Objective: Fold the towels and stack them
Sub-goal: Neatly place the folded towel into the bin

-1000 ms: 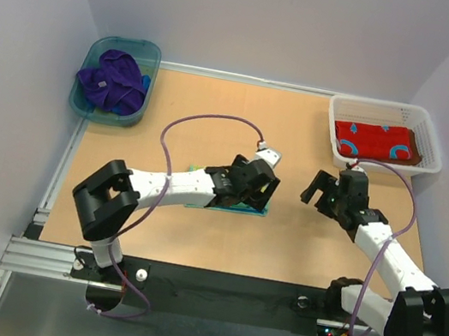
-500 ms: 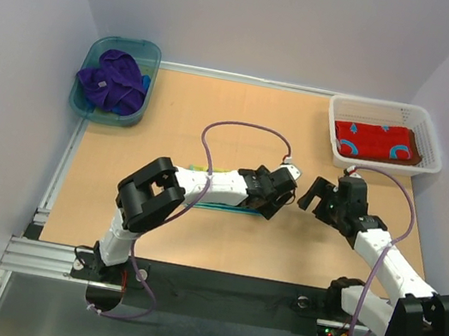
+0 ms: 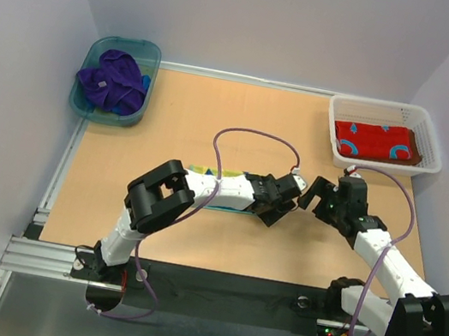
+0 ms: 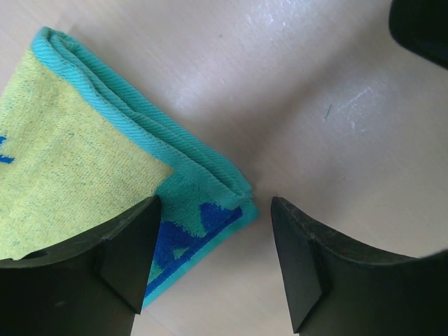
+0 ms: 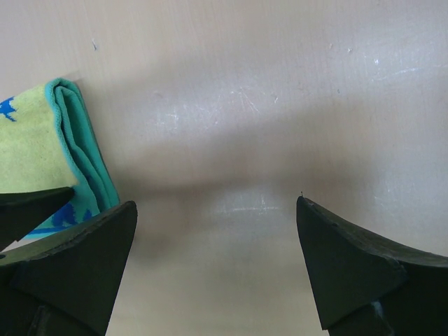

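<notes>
We see the left gripper parted astride the folded towel corner, gripping nothing — the right gripper gapes wide over the table beside it.

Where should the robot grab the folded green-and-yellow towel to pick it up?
Probably the thick folded corner under the left gripper, coming straight down from above. The towel lies flat on the table with its layers stacked at that teal edge, so open jaws dropping either side of the corner could pinch all layers together.
</notes>
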`<action>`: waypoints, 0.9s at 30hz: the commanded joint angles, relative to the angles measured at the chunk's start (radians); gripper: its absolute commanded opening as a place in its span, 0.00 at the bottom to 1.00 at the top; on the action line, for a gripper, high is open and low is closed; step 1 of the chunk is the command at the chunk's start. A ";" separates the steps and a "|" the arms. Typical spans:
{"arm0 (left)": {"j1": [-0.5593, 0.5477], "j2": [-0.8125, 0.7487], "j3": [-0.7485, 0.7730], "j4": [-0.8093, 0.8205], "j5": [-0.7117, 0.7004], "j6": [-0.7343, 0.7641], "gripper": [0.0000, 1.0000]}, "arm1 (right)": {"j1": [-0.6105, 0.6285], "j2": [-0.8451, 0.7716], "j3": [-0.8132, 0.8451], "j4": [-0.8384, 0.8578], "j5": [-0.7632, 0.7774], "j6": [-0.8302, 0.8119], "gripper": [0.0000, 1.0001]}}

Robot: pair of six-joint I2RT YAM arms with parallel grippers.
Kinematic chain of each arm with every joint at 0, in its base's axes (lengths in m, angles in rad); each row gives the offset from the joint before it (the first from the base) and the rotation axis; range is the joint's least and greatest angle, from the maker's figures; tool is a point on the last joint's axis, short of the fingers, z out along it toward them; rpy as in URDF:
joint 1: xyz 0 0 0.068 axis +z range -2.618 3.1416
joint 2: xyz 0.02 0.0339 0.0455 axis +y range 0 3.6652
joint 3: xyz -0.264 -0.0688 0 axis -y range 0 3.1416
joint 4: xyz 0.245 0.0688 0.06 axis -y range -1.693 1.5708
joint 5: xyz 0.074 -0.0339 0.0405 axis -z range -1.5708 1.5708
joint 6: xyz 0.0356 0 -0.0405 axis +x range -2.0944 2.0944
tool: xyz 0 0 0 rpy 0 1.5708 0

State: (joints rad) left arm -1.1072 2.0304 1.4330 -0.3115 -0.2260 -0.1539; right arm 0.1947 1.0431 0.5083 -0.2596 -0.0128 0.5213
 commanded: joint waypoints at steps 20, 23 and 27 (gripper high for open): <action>0.024 -0.167 -0.181 0.089 -0.007 -0.072 0.09 | -0.008 0.139 0.045 0.112 -0.249 0.123 1.00; 0.023 -0.199 -0.204 0.112 0.013 -0.085 0.09 | -0.009 0.199 0.065 0.175 -0.349 0.187 1.00; 0.024 -0.226 -0.218 0.127 0.022 -0.095 0.09 | -0.008 0.305 0.059 0.329 -0.446 0.287 1.00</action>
State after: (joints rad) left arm -1.0798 1.8786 1.2297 -0.2184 -0.2203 -0.2253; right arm 0.1909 1.2896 0.5407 -0.1028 -0.3252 0.7048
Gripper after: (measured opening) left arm 0.192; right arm 0.998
